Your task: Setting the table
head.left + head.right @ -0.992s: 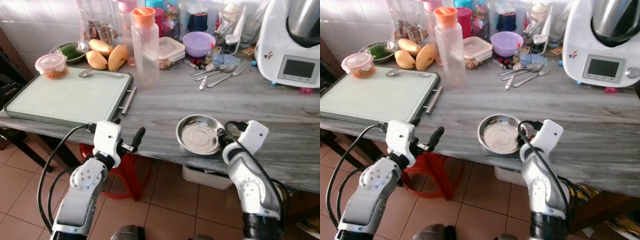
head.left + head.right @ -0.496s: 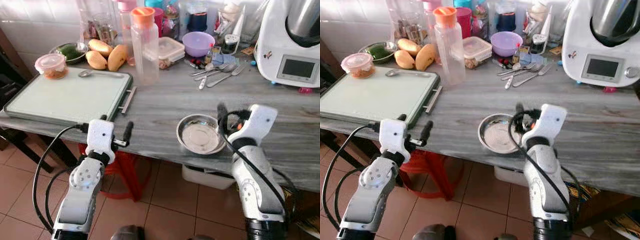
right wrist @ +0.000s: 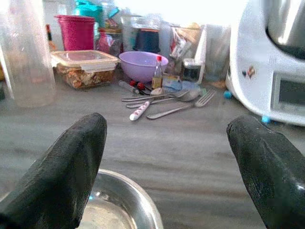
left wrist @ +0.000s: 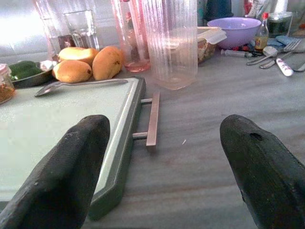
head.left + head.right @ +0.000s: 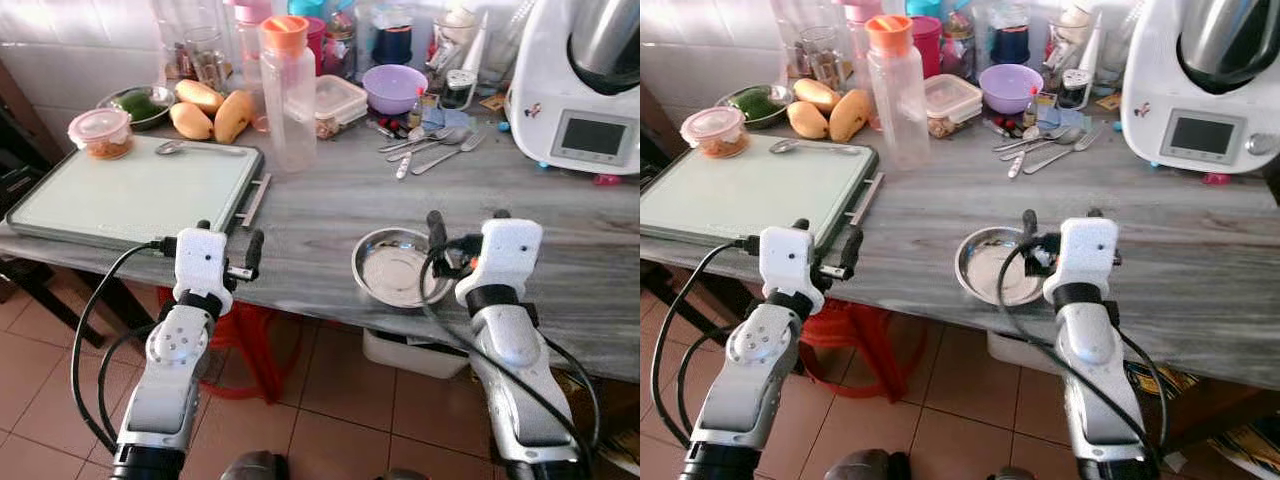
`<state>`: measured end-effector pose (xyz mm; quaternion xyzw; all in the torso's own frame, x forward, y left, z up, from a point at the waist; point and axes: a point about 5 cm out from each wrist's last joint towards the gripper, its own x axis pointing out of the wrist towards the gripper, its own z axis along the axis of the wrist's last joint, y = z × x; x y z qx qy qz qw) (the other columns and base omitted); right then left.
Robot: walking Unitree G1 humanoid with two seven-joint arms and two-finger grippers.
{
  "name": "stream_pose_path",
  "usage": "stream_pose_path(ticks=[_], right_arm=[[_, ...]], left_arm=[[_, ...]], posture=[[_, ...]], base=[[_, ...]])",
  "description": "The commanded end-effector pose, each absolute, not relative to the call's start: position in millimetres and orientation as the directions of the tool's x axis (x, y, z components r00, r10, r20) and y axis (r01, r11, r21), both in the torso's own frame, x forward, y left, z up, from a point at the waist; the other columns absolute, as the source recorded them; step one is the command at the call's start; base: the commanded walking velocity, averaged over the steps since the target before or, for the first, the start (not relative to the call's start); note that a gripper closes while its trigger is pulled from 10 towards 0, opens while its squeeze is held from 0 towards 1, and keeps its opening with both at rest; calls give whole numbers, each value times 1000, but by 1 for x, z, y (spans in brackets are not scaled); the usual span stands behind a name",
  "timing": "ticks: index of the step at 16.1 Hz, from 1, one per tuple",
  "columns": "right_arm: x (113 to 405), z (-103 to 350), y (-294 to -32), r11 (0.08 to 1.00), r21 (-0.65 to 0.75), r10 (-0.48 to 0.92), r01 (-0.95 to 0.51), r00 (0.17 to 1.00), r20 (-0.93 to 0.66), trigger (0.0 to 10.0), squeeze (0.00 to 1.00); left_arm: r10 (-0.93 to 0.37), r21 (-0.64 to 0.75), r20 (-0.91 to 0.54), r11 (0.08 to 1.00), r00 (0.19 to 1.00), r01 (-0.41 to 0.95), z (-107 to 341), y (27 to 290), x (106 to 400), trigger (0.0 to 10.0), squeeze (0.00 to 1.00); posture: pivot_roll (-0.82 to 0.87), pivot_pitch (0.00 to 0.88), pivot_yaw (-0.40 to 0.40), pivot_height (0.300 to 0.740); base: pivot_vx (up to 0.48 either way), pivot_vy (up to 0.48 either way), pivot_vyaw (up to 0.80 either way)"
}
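While the grey surface (image 5: 330, 205) carries the white kitchen machine (image 5: 580, 85) and the cutting board (image 5: 130, 195), the steel bowl (image 5: 395, 268) sits at its near edge, probably for easy reach. Right claw (image 5: 462, 232) hangs wide open and empty just beside it; left claw (image 5: 228, 252) is likewise open, holding nothing.

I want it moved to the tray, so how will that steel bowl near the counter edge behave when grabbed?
The steel bowl looks thin and shallow, so probably light and rigid. Its polished rim may slip between the right gripper fingers, and a push would likely slide it.
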<state>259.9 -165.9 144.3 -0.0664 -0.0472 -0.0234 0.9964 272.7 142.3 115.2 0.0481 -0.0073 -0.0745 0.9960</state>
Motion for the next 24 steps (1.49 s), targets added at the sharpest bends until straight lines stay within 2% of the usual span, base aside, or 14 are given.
stream_pose_path(ticks=[1,5,12,24], right_arm=[[258,149,-162,989,-143,-20,38,992,127,10000,0],[256,150,-167,990,-118,-59,76,988,140,10000,0],[257,146,-176,989,-71,-119,129,985,125,10000,0],[259,140,-178,987,-81,-135,142,987,87,10000,0]], left_arm=[[-134,103,10,986,991,132,116,144,275,10000,0],[-130,99,13,987,991,128,116,142,276,10000,0],[-112,113,12,988,994,110,115,146,277,10000,0],[-114,125,16,986,993,111,115,147,278,10000,0]], posture=[[-63,0,56,740],[-64,0,55,740],[-61,0,53,740],[-52,0,48,740]], base=[[0,0,0],[0,0,0],[-272,0,0],[-227,0,0]])
